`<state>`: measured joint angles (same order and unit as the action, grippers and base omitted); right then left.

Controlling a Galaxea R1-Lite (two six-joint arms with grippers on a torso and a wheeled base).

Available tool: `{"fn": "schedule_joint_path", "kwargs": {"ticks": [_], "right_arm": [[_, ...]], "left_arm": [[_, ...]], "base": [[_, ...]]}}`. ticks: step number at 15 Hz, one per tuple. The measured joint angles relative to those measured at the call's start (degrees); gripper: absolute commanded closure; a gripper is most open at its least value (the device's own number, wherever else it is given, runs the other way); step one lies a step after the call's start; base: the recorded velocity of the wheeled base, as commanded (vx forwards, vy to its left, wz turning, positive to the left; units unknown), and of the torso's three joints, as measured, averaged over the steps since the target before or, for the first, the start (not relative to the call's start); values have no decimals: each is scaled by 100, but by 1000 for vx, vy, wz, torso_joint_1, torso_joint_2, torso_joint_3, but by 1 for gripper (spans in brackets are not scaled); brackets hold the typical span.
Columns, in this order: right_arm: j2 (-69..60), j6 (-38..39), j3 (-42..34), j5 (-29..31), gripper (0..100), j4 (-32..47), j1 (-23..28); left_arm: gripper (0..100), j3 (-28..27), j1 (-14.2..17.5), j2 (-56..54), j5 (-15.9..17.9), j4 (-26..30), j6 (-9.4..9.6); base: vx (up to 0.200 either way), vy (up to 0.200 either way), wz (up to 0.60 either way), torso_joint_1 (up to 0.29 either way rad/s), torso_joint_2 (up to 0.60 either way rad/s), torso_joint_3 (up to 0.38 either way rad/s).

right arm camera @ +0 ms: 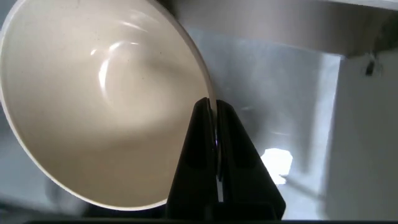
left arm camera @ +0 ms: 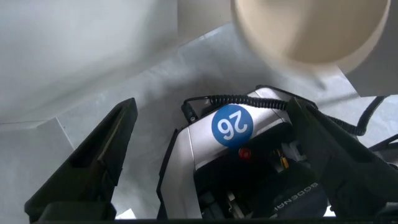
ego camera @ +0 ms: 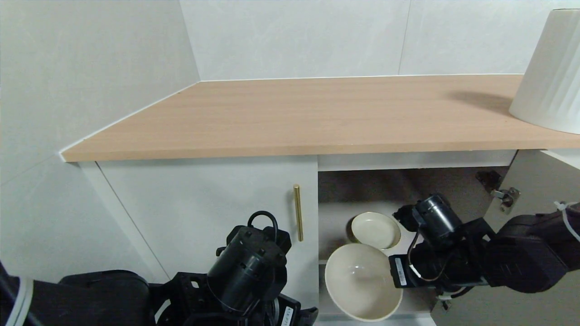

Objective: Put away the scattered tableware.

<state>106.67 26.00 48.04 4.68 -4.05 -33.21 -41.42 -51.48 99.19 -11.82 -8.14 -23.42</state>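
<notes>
Pinching the big bowl (ego camera: 360, 283) by its rim, our right claw (ego camera: 392, 270) hangs at the open cupboard (ego camera: 362, 185), just nearer than the small dish (ego camera: 375, 229) inside. We should ease it in level, clear of that dish. Left claw (left arm camera: 212, 107) gapes wide, empty.

Number 26 on a blue round sticker (left arm camera: 232, 126)
</notes>
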Motion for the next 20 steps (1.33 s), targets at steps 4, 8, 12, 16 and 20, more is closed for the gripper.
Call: {"fn": "schedule_joint_path", "kwargs": {"ticks": [4, 8, 12, 16, 20], "right_arm": [[-33, 834, 221, -6, 100, -18, 496], [146, 1517, 418, 16, 100, -374, 774], [596, 1770, 499, 635, 100, -813, 870], [1042, 1987, 600, 858, 100, -1264, 962], [1420, 2050, 936, 1117, 100, -1290, 1179]], "left_arm": [[0, -24, 57, -22, -49, -9, 7], [0, -33, 93, -50, -54, -11, 16], [0, -33, 105, -52, -55, -11, 16], [0, -30, 104, -40, -54, -9, 16], [0, -28, 104, -20, -55, -9, 11]], "base": [[0, 0, 0, 0, 0, 0], [0, 0, 0, 0, 0, 0], [0, 0, 0, 0, 0, 0], [0, 0, 0, 0, 0, 0], [0, 0, 0, 0, 0, 0]]}}
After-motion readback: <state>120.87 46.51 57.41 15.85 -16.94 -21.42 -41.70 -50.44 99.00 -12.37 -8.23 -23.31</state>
